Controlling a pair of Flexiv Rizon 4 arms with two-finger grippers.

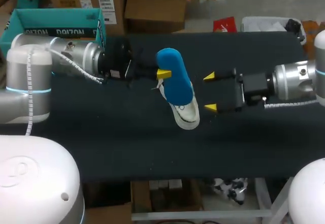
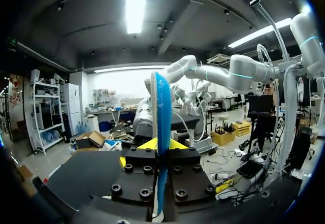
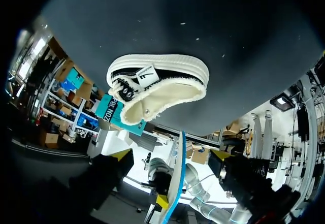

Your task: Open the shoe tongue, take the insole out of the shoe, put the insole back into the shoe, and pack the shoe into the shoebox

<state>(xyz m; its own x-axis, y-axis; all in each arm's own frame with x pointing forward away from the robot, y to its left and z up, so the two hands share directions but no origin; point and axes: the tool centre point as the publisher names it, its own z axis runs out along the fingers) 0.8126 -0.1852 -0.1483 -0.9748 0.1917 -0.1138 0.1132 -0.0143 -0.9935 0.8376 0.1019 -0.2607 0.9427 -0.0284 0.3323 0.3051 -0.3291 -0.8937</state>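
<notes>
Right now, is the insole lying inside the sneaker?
No, the blue insole is clamped in the left jaws, outside the black-and-white sneaker.

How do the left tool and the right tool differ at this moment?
The left tool is shut on the blue insole; the right tool is open and holds nothing. The left tool's tips sit close together; the right tool's stand wide apart. Both have yellow tips and face each other.

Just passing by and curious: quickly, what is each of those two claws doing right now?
Left gripper: closed on the blue insole.
Right gripper: open, holding nothing, near the shoe.
</notes>
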